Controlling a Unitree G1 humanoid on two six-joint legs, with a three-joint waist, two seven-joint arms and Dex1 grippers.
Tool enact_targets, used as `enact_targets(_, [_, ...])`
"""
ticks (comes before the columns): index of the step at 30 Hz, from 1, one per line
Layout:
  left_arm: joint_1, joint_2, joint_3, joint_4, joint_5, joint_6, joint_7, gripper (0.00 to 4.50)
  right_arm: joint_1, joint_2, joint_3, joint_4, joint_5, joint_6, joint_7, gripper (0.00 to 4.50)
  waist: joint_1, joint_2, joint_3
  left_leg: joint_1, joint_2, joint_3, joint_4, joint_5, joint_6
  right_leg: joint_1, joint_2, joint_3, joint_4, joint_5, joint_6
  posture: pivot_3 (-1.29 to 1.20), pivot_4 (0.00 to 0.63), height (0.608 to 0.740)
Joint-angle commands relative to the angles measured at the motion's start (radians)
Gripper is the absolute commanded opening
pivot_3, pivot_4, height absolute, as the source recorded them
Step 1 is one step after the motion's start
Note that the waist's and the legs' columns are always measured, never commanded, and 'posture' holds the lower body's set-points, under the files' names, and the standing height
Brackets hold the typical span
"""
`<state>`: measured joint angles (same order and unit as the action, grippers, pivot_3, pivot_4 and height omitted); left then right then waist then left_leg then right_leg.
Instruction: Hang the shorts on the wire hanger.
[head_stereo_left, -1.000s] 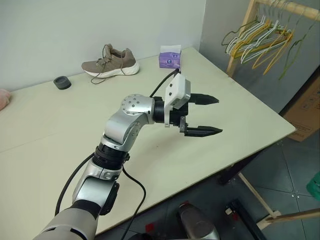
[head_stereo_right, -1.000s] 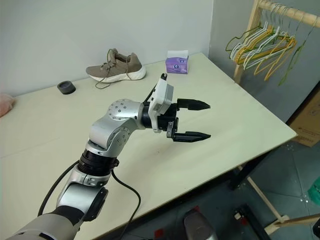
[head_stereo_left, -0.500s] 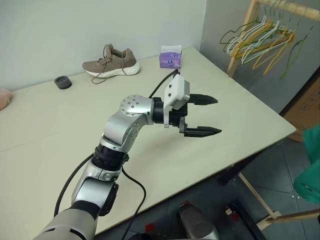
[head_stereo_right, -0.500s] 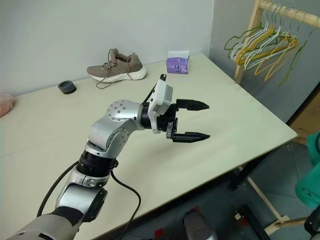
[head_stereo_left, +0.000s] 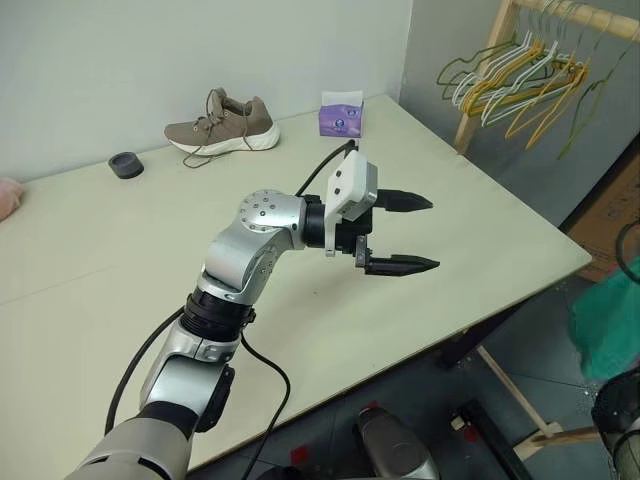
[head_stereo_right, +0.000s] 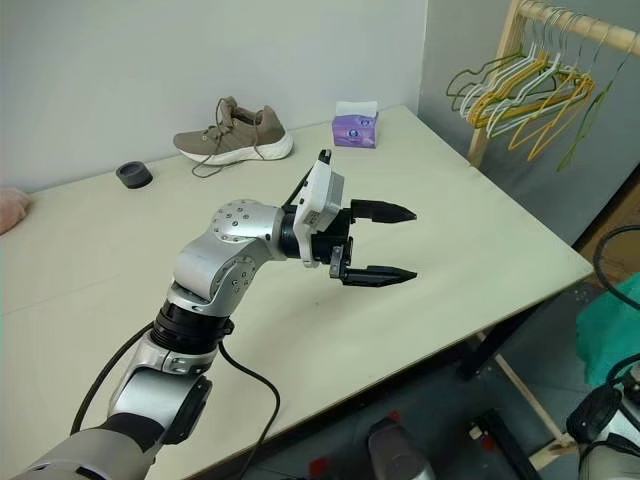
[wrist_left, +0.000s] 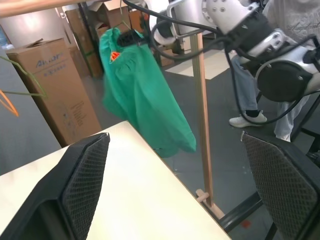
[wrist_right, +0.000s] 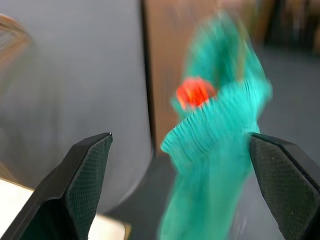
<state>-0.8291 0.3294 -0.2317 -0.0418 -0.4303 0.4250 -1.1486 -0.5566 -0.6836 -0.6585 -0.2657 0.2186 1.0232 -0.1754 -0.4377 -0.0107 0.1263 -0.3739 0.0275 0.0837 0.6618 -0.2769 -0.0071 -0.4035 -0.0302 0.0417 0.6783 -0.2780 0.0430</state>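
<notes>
The teal-green shorts (wrist_left: 142, 100) hang free in the air beyond the table's right edge, gathered waistband and orange tag (wrist_right: 195, 92) at the top. They also show at the right border of the head view (head_stereo_left: 605, 320). My right gripper (wrist_right: 180, 135) is level with the waistband, fingers wide apart. Whether the fabric is caught on a finger I cannot tell. My left gripper (head_stereo_left: 402, 233) hovers open and empty over the table (head_stereo_left: 480, 200), pointing right. A thin olive-green wire hanger (head_stereo_left: 582, 112) hangs at the right end of the rack's bunch.
A wooden clothes rack (head_stereo_left: 480, 70) with several yellow, white and pale hangers stands past the table's far right corner. On the table's far side lie a brown shoe (head_stereo_left: 222, 122), a purple tissue box (head_stereo_left: 341, 115), a black ring (head_stereo_left: 125, 165) and a pink cloth (head_stereo_left: 8, 196). Cardboard boxes (wrist_left: 47, 85) and a person's legs (wrist_left: 250, 95) are beyond.
The shorts have come in from the right edge of the head views and moved left toward the table. The left arm has not moved.
</notes>
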Motion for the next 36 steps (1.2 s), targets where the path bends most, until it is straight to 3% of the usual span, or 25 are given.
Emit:
enact_targets(1, [-0.004,0.004,0.002,-0.025,0.001,-0.016,-0.005,4.5,0.032,-0.01,0.094,-0.141,-0.02,-0.064,0.049,4.48,0.0,0.0,0.0,0.0,0.0,0.0,0.0,0.0,0.0,0.0,0.0,0.0,0.0,0.0,0.0,-0.42,0.084,0.74])
enact_targets(8, [0.003,0.011,0.011,-0.019,0.01,-0.015,0.016,4.5,0.038,-0.022,0.239,-0.22,-0.048,-0.12,0.13,4.48,-0.001,0.0,0.0,0.0,0.0,-0.001,0.0,-0.002,0.003,0.0,0.0,0.0,0.0,0.0,0.0,-0.41,0.083,0.74])
enact_targets(16, [0.03,0.057,0.073,0.025,0.071,-0.007,0.149,4.5,0.13,-0.025,0.466,-0.255,-0.161,-0.451,0.262,4.48,-0.001,-0.002,0.0,0.0,0.001,-0.001,0.0,-0.002,0.003,0.0,0.0,-0.001,0.0,0.0,0.0,-0.38,0.085,0.74])
enact_targets(19, [0.064,0.081,0.097,0.0,0.074,0.012,0.186,4.5,0.167,-0.022,0.532,-0.244,-0.204,-0.491,0.292,4.48,0.005,-0.002,0.0,0.0,0.001,-0.001,0.0,-0.002,0.003,-0.001,0.0,-0.001,0.0,0.0,0.0,-0.35,0.082,0.74])
enact_targets(25, [0.133,0.131,0.138,-0.065,0.069,0.056,0.243,4.5,0.152,0.039,0.563,-0.187,-0.15,-0.574,0.392,4.48,0.032,-0.005,-0.001,0.003,0.0,-0.001,0.001,-0.002,0.003,-0.001,-0.002,-0.001,0.001,0.001,0.0,-0.32,0.079,0.74])
enact_targets(29, [0.194,0.126,0.218,-0.058,0.154,0.089,0.469,4.5,0.16,0.144,0.577,-0.108,-0.021,-0.618,0.512,4.48,0.049,-0.01,-0.004,0.003,0.0,-0.001,0.001,-0.002,0.004,-0.001,-0.001,-0.001,0.001,0.001,0.0,-0.27,0.076,0.74])
enact_targets(32, [0.263,0.074,0.323,-0.037,0.239,0.104,0.737,4.5,0.161,0.231,0.621,-0.032,-0.003,-0.666,0.546,4.48,0.066,-0.012,-0.005,0.004,0.0,-0.002,0.001,-0.003,0.004,0.0,-0.002,-0.001,0.002,0.004,-0.003,-0.22,0.072,0.74])
enact_targets(36, [0.4,0.034,0.381,-0.098,0.337,0.138,0.945,4.5,0.174,0.302,0.705,0.07,-0.008,-0.741,0.639,4.48,0.105,-0.015,-0.006,0.004,0.001,-0.003,0.001,-0.003,0.004,-0.001,-0.005,-0.002,0.002,0.004,-0.004,-0.16,0.067,0.74])
